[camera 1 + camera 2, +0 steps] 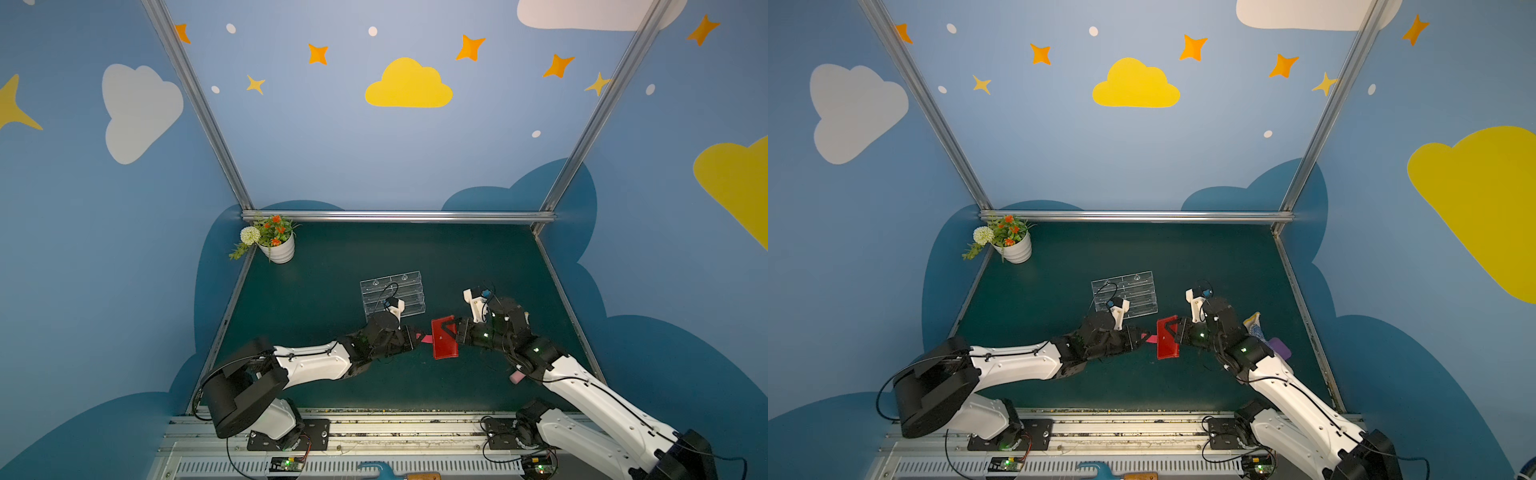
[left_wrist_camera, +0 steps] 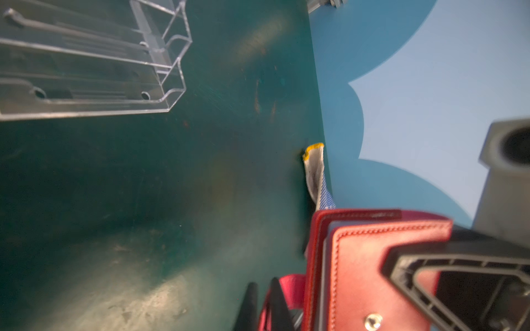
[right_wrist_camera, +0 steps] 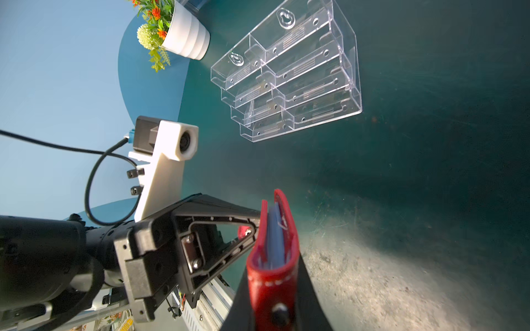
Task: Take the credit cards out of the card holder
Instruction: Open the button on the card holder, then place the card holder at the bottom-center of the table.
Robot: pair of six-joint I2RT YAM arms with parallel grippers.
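Two grippers meet at the red card holder (image 1: 444, 338), which stands on edge near the middle of the green table (image 1: 395, 390), just in front of the clear plastic stand (image 1: 392, 295). The right gripper (image 3: 275, 309) is clamped on the holder, one finger against each cover. The left gripper (image 2: 265, 311) is closed on the pink snap tab (image 2: 292, 285) that sticks out from the holder's other side.

In both top views the holder reads only as a red slab between the two arms, with the tab a small pink sliver. The right wrist view looks along its edge and shows more: the covers are slightly parted, with grey-blue sleeves (image 3: 274, 232) between them. Whether credit cards sit in those sleeves cannot be told, nor whether the holder touches the table.

The left wrist view gives the stitched cover face, a metal stud (image 2: 372, 321) and, behind the holder, a grey cloth (image 2: 314, 166) with a yellow hem. Only a top view shows a purple thing (image 1: 1280, 348) beside that cloth. A potted plant (image 1: 276, 245) stands in the far left corner.
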